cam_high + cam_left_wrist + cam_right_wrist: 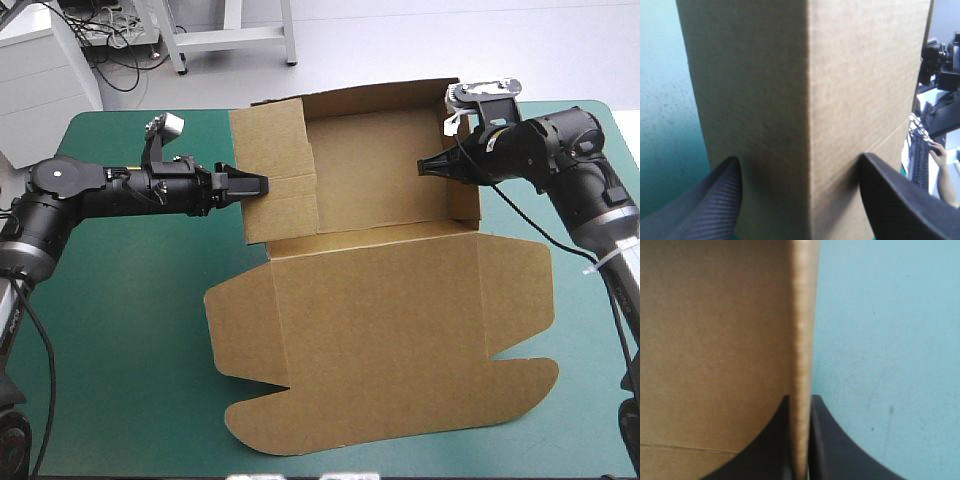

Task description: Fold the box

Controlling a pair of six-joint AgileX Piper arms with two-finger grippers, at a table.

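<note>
right fingers (pixel 832 460) pinch box (pixel 380 330) (left fingers (pixel 710 210) apart)

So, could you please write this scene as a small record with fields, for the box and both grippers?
Object: brown cut-board box on the teal-green table cover
Box state: open tray at the far side, walls raised; lid flat toward the near edge
Left gripper: open, black fingers at the left wall
Right gripper: shut on the right wall
</note>
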